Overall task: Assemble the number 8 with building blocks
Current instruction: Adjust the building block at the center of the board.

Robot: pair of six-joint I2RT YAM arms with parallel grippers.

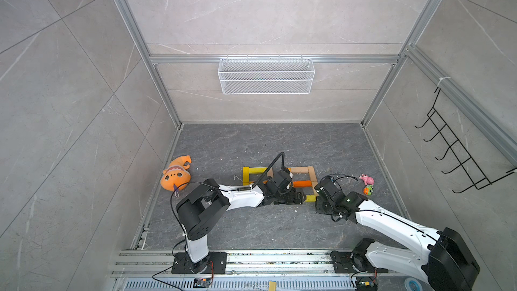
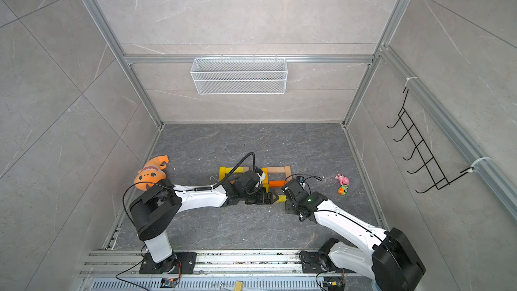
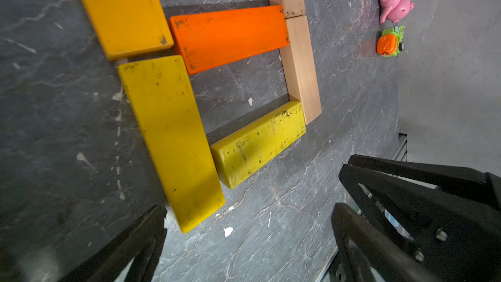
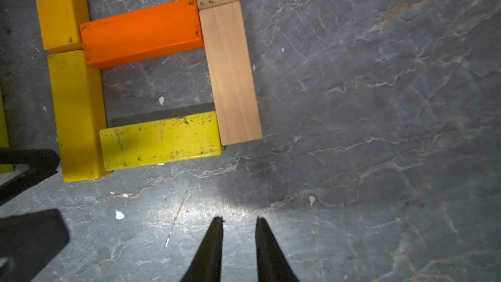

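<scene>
Building blocks (image 3: 254,142) at the left wrist: three yellow blocks (image 3: 173,131), one orange block (image 3: 230,36), two tan blocks (image 3: 301,69). Left gripper (image 3: 249,210) gapes wide, empty; right gripper (image 4: 239,219) barely parted, empty.

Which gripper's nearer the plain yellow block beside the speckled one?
Left. The left gripper is at the end of the plain yellow block; the right gripper sits short of the speckled block, farther away.

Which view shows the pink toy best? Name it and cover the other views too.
The left wrist view: the pink toy is close and sharp there, beside the little green and orange car. In both top views the toy is whole but tiny. The right wrist view does not show it.
</scene>
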